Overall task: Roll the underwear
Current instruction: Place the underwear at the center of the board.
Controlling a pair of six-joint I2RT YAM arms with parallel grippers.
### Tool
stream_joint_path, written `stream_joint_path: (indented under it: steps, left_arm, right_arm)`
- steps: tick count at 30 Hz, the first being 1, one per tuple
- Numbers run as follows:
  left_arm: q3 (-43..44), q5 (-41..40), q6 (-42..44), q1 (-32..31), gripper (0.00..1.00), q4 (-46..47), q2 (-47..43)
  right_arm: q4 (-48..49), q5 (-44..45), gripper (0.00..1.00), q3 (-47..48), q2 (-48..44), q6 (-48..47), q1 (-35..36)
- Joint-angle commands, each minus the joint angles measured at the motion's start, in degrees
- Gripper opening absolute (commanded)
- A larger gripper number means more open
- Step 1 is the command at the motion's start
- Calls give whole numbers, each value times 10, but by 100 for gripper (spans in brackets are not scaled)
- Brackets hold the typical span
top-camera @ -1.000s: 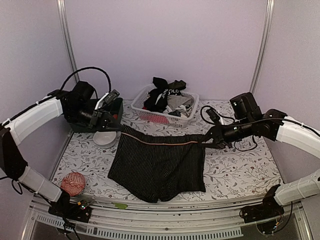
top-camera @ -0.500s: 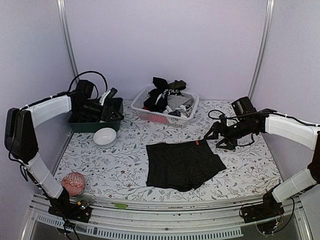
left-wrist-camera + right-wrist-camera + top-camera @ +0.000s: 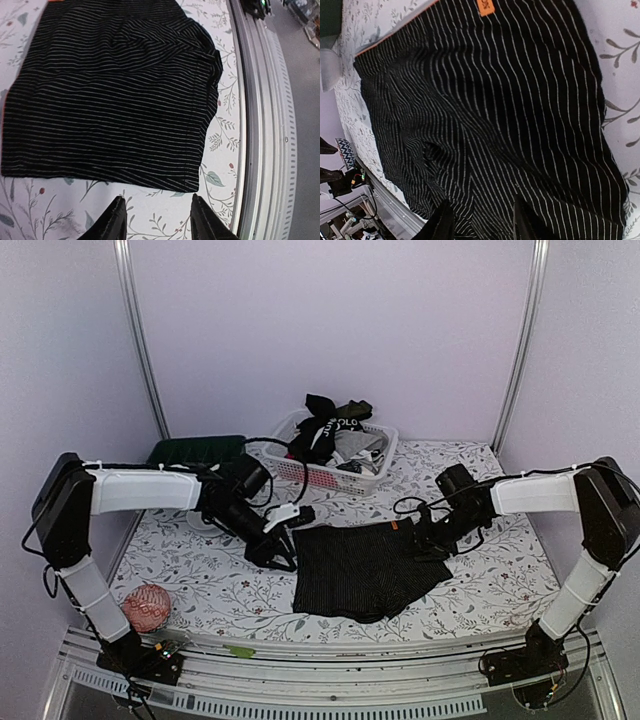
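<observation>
Striped underwear (image 3: 360, 570) lies flat on the worktop (image 3: 480, 590); left gripper (image 3: 157, 200) spread beside its left edge, right gripper (image 3: 481, 202) spread over it

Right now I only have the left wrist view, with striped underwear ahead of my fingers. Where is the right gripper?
Observer: The right gripper hangs open over the far-right part of the underwear, with nothing between its fingers.
Operator: Anything on my left side?
Observer: A pink ball lies at the near-left corner of the table, apart from the cloth.
Operator: And behind the cloth?
Observer: A white basket, heaped full, stands at the back.
</observation>
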Motion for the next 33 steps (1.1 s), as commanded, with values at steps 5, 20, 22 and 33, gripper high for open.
stream_joint_path:
  steps: [5, 20, 22, 33]
  left_arm:
    - [11, -56, 30, -99, 41, 55, 81]
    - [-47, -148, 28, -36, 18, 20, 102]
    - [-58, -191, 50, 3, 16, 19, 97]
    - [34, -193, 30, 92, 26, 8, 43]
  right_arm:
    - [-6, 7, 32, 15, 52, -54, 8]
    - [-50, -29, 24, -22, 52, -89, 68]
    - [-43, -54, 23, -25, 46, -66, 106]
    - [4, -165, 33, 43, -26, 0, 149]
